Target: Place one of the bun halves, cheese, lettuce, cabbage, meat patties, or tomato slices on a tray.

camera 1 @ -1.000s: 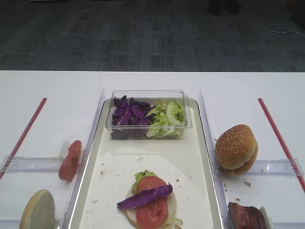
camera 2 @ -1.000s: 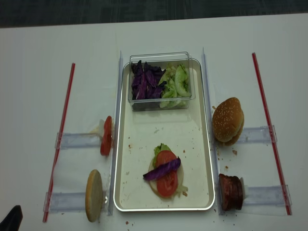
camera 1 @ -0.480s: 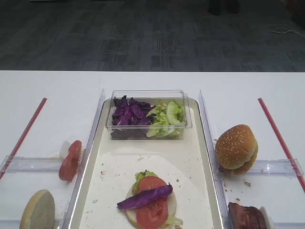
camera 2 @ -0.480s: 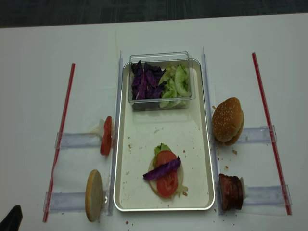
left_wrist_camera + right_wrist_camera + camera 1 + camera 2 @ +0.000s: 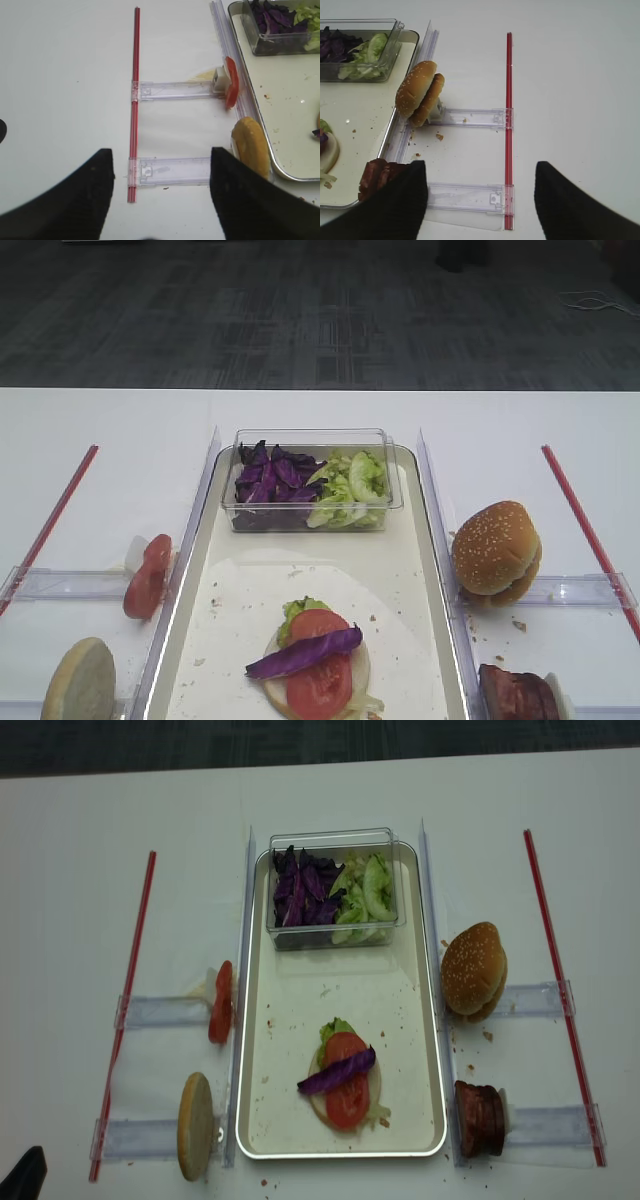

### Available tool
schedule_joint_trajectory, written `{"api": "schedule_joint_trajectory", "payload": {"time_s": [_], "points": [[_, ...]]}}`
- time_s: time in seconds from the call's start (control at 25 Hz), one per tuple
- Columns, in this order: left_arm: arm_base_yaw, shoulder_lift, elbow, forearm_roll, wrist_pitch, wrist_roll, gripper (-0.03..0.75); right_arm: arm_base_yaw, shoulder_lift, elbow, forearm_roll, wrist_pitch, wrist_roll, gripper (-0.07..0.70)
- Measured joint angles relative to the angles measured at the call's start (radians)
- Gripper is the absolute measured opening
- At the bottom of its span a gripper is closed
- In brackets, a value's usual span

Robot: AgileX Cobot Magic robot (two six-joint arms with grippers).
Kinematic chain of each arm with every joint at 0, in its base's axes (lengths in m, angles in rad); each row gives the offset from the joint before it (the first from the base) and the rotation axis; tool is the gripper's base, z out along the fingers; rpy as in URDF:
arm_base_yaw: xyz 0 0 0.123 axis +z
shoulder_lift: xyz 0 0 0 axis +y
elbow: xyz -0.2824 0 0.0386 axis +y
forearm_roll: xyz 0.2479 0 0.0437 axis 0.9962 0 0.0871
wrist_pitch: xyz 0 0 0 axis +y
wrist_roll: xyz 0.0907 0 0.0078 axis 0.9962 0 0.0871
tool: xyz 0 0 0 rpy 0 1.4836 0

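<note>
On the near part of the cream tray (image 5: pixel 400 570) lies a pale bun half topped with lettuce (image 5: pixel 300 607), a tomato slice (image 5: pixel 318 680) and a cabbage strip (image 5: pixel 303 652). Left of the tray, another tomato slice (image 5: pixel 230 89) and a bun half (image 5: pixel 250 147) stand on edge. Sesame bun halves (image 5: pixel 420 93) and meat patties (image 5: pixel 377 176) sit to its right. Cheese is out of view. My left gripper (image 5: pixel 161 165) hangs open over a clear rail, empty. My right gripper (image 5: pixel 480 172) is open too, its left finger beside the patties.
A clear tub (image 5: pixel 310 480) of shredded purple leaves and lettuce stands at the tray's far end. Clear plastic rails (image 5: pixel 160 1012) and red strips (image 5: pixel 563 990) flank the tray on the white table. Crumbs lie near the sesame buns.
</note>
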State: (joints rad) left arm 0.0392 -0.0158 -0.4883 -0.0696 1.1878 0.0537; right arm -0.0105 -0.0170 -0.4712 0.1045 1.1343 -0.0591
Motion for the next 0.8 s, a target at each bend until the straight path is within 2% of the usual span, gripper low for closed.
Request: {"api": "schedule_joint_trajectory", "payload": {"time_s": [0.8], "points": [[0.0,0.0,0.0,0.0,0.0,0.0,0.402,0.0,0.0,0.0,0.0,0.0,-0.002,0.468]]}}
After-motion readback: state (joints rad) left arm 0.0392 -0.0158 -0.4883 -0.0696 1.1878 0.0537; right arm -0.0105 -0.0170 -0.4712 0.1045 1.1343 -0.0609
